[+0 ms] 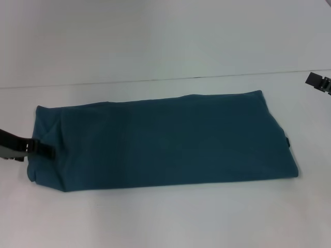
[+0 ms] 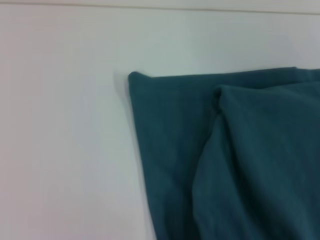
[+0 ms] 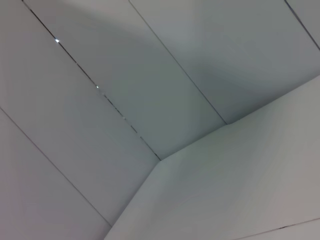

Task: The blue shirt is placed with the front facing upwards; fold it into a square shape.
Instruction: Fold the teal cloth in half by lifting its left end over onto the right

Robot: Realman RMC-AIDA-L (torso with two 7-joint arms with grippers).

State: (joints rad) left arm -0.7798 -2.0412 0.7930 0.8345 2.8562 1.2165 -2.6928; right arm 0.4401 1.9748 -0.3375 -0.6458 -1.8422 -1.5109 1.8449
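We find the left gripper (image 1: 45, 150) low at the left short end of the blue shirt (image 1: 165, 144), its tips at the cloth's edge, though we cannot tell whether they are open or pinching fabric; the right gripper (image 1: 319, 82) sits off the shirt near the table's (image 1: 155, 217) far right, whether open or closed likewise unclear. The shirt lies as a long plain-teal band across the white table, so we judge the lengthwise folds done and the crosswise fold into a square outstanding.
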